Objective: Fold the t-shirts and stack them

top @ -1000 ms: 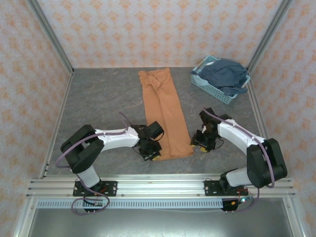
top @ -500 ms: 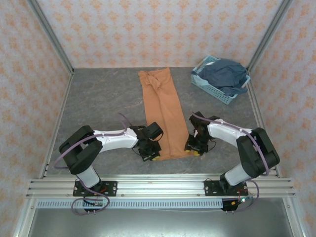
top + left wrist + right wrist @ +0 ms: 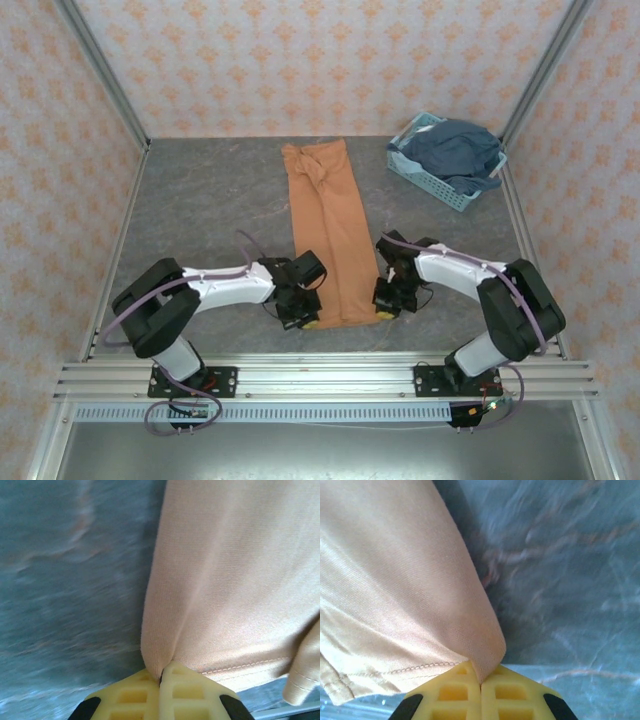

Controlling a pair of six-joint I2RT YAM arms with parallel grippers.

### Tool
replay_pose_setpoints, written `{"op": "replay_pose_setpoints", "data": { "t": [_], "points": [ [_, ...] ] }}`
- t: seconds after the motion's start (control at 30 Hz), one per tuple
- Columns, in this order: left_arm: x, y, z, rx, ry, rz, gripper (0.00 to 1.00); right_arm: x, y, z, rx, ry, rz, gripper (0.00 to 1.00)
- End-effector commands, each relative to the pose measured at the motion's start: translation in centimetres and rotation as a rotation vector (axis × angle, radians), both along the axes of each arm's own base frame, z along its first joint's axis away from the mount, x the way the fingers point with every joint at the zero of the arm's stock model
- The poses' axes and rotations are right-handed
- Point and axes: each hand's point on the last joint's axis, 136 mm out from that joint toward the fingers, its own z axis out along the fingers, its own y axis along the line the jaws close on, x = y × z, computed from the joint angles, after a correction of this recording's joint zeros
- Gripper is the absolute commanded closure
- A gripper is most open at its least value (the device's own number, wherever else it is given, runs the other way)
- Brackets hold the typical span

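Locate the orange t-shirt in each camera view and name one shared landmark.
Top external: orange t-shirt lies as a long strip mid-table.
Left wrist: upper right, corner pinched by left gripper.
Right wrist: upper left, corner pinched by right gripper.
Shared landmark: grey marbled table.

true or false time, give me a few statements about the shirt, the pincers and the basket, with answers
1. The left pincer is shut on the near left corner of the orange t-shirt. True.
2. The right pincer is open and clear of the cloth. False: it is shut on the t-shirt's near right corner.
3. The t-shirt lies on the table as a long narrow strip running away from the arms. True.
4. The light-blue basket is empty. False: it holds blue clothing, heaped above its rim.
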Motion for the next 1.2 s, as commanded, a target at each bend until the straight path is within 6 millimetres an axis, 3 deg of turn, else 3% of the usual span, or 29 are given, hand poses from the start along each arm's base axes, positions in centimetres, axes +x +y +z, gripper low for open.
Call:
{"op": "replay_pose_setpoints", "data": {
  "t": [0.0,0.17,0.33,0.57,0.8,1.17],
  "points": [
    [-3.5,3.6,-0.4,0.112,0.058,-0.039,1.0,-3.1,-0.5,1.4,-0.011,0.066,0.02,1.0],
    [-3.5,4.0,2.0,0.057,-0.024,-0.01,1.0,-3.9,0.3,3.4,0.032,0.065,0.021,1.0],
    [-1.7,3.5,4.5,0.018,-0.123,0.03,1.0,-2.2,1.2,5.9,0.047,0.016,0.015,1.0],
    [3.7,5.1,8.7,0.039,-0.264,0.159,1.0,2.6,1.2,9.0,-0.038,-0.131,0.014,1.0],
    [9.4,5.2,11.6,-0.014,-0.326,0.206,1.0,7.9,3.1,11.3,-0.03,-0.225,0.027,1.0],
    [17.1,6.6,12.0,0.02,-0.358,0.233,1.0,17.7,4.6,12.9,-0.032,-0.326,0.023,1.0]
  ]
}}
